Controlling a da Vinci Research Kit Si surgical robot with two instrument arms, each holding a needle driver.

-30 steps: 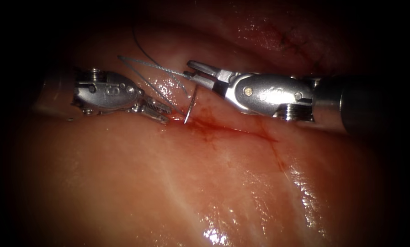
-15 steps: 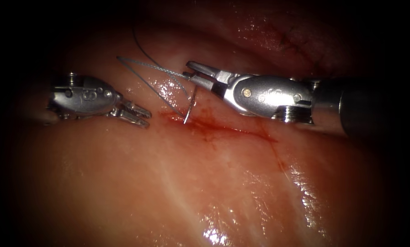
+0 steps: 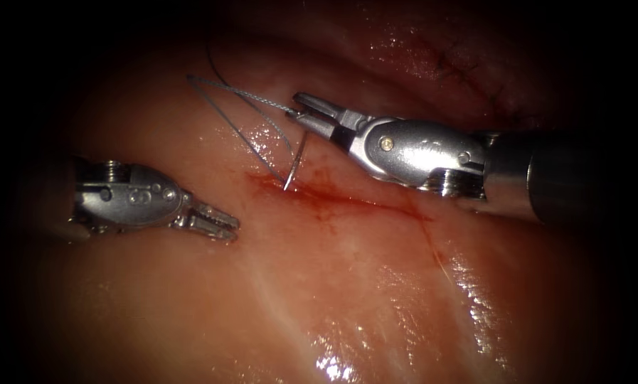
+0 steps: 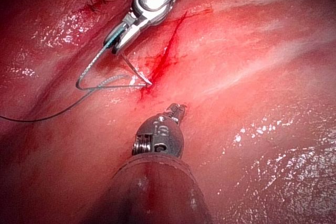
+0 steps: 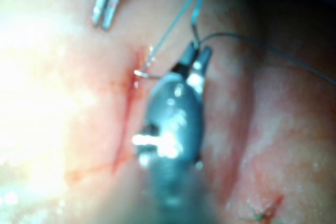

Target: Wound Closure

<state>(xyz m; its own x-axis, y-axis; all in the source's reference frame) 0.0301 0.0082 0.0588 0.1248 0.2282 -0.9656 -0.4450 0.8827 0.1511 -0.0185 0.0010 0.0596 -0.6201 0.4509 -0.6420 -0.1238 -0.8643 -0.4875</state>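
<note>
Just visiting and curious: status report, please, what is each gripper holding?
Right gripper shut on needle near its thread end. Needle tip at the cut, left end. Left gripper empty, resting left of cut. Thread looped above.

Silver left tool and silver right tool, its shaft dark grey; pale pink glistening tissue with whitish streaks; red fluid beside the steel-grey needle; thin dark grey thread

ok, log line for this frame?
right tool: holds needle near tail | needle tip at cut's left end | left tool: holds nothing, left of cut | thread trails from needle
</note>
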